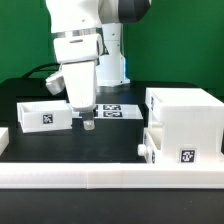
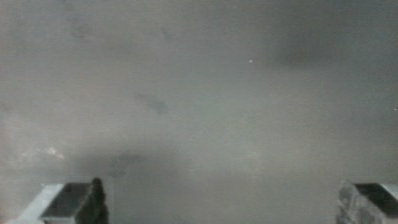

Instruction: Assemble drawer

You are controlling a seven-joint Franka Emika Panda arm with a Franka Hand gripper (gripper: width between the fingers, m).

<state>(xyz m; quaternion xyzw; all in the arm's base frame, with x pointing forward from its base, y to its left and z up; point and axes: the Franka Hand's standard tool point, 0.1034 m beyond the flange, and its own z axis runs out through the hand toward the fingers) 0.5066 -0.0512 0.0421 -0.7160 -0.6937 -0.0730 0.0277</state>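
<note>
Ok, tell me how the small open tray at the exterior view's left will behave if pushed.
The tray looks like thin-walled white plastic, so it is probably light and stiff. It sits flat and low on the black table, so it should slide rather than tip. Its smooth walls may be slippery for the open pincer.

matt white plastic drawer (image 1: 185,122) (smooth)

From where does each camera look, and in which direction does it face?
Exterior view: off the arm, facing the black table, the tall white plastic boxy housing and the white arm with its tool.
Wrist view: on the wrist, facing a blurred grey surface; only the tool's two fingertips show, apart.
Shared: the tool and the table.
</note>
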